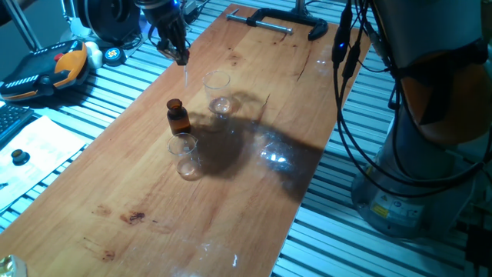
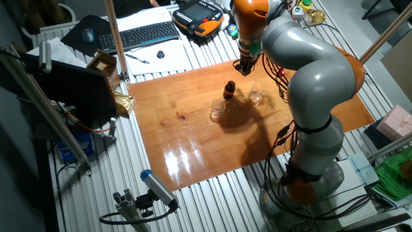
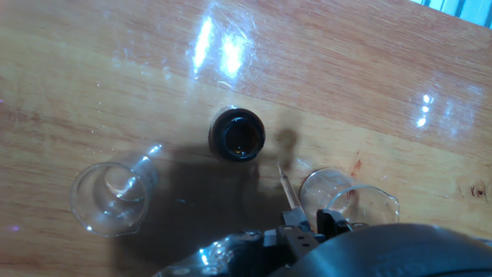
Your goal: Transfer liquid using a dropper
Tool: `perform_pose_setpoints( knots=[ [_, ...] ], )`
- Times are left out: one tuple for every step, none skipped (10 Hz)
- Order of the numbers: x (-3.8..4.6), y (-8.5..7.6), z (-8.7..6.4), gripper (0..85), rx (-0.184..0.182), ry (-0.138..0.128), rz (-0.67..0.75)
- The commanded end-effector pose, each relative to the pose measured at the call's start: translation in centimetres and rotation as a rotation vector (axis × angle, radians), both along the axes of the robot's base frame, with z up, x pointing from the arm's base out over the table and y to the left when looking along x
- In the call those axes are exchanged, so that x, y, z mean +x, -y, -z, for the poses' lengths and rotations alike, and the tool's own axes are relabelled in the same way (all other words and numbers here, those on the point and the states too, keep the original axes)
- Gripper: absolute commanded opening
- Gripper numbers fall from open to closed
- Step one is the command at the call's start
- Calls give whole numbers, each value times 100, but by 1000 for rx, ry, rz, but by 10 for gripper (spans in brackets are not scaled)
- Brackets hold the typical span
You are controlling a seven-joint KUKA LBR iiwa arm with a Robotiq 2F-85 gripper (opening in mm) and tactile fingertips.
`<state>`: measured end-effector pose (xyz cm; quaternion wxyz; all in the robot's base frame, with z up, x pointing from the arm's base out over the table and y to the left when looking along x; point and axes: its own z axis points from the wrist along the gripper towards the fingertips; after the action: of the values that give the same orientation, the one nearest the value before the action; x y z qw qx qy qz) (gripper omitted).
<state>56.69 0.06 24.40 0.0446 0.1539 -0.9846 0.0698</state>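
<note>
While held in hand [image 1: 178, 52] above tabletop [image 1: 231, 192], dropper [image 3: 287, 187] hangs tip-down; hand closed on its upper end. Tip apparently between brown bottle [image 3: 237, 135] and right beaker [image 3: 347, 201]; height unclear. Second beaker [image 3: 111, 197] left of bottle.

On the wooden table [image 1: 254, 192], a small bottle [image 1: 178, 117] stands between two beakers: one beaker [image 1: 184, 155] just in front of it toward the near edge, the other beaker [image 1: 218, 92] behind and to its right in one fixed view. The gripper [image 1: 178, 52] hangs above the table's far left edge, the dropper [image 1: 186, 73] pointing down from it, above and between the bottle and the far beaker. A clamp [image 1: 286, 21] lies at the table's far end.
</note>
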Motion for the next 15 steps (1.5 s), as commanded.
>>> perform_pose_setpoints(
  knots=[
    [-4,-2,3,170,5,-5,0],
    [-3,-8,3,170,8,-10,-1],
    [-3,-8,3,173,12,-10,-1],
    [-3,-8,3,173,-7,-9,-3],
    [-3,-8,3,170,-5,-18,5],
    [-3,-8,3,170,-13,-23,13],
    [-3,-8,3,170,-13,-30,27],
    [-3,-8,3,170,-13,-30,49],
    [-3,-8,3,173,-14,-28,64],
    [-3,-8,3,173,-15,-30,76],
    [-3,-8,3,173,-18,-28,89],
    [-3,-8,3,173,-22,-31,98],
    [-3,-8,3,173,-23,-33,105],
    [-3,-8,3,180,-31,-31,106],
    [-3,-8,3,180,-31,-29,97]
  ],
)
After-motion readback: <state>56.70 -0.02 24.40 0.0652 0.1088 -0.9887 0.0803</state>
